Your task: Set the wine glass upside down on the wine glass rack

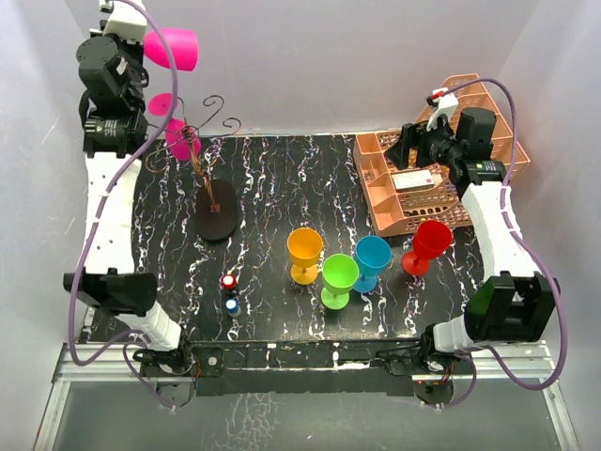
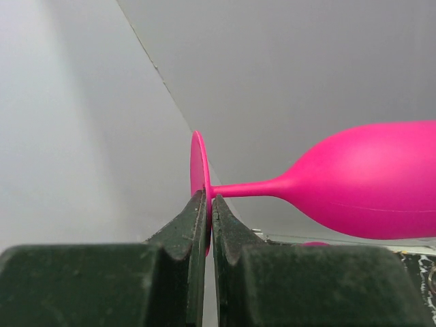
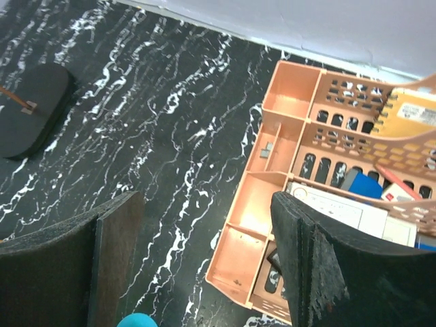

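— From above, where is the wine glass?
— The pink wine glass (image 1: 173, 49) is up in the air at the far left, carried by the left claw (image 1: 136, 39), near the wine glass rack (image 1: 216, 214) standing on the desk (image 1: 282, 188). A second pink glass (image 1: 177, 138) seems to hang bowl-down among the scrolls. The right claw (image 1: 404, 148) hovers over the peach basket (image 1: 371, 178), well apart from all that.
— And the left wrist view?
— The jaws are clenched on the edge of the foot. The glass lies sideways, bowl to the right. It's a thin pinch.
— The right wrist?
— Its fingers (image 3: 102, 266) stand wide apart with nothing between them, and the basket's edge is below.
— So how should the hanging go?
— I'd roll the wrist until the bowl points down, then slide the stem sideways into a free scroll, clear of the other glass. Go slowly, since an edge grip could pivot, and let go only once the foot sits on the wire.
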Available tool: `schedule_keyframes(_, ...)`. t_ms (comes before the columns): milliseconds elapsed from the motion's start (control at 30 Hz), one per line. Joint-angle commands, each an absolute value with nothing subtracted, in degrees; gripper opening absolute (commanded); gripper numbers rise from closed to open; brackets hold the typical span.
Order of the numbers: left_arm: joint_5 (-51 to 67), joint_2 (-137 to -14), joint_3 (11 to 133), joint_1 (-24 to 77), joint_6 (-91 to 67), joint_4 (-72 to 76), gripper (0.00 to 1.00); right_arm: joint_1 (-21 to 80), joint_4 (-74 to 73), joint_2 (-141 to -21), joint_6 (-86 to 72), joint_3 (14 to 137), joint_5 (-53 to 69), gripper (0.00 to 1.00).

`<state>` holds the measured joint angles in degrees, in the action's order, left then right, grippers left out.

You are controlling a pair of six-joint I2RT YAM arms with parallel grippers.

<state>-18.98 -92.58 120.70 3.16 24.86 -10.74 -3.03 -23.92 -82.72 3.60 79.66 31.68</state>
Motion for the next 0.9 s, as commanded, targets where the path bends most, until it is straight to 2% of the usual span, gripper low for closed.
schedule_keyframes(0, -19.94, -95.76, 123.76, 3.07, 31.23, -3.45, 0.0, -3.23, -18.68, -79.89, 4.35, 79.82, 36.43, 0.82)
schedule_keyframes(233, -17.26, -102.9, 127.22, 3.3, 36.02, -1.14, 0.0, -3.89, -18.2, -80.02, 4.35, 78.88, 37.61, 0.82)
schedule_keyframes(600, -6.7, -106.13, 124.25, 5.24, 47.55, -1.74, 0.0, -4.43, -17.75, -80.15, 4.86, 77.69, 38.71, 0.82)
schedule_keyframes(867, -6.57, -107.96, 122.08, 7.93, 58.83, -1.87, 0.0, -4.45, -17.75, -80.06, 5.19, 77.29, 39.07, 0.82)
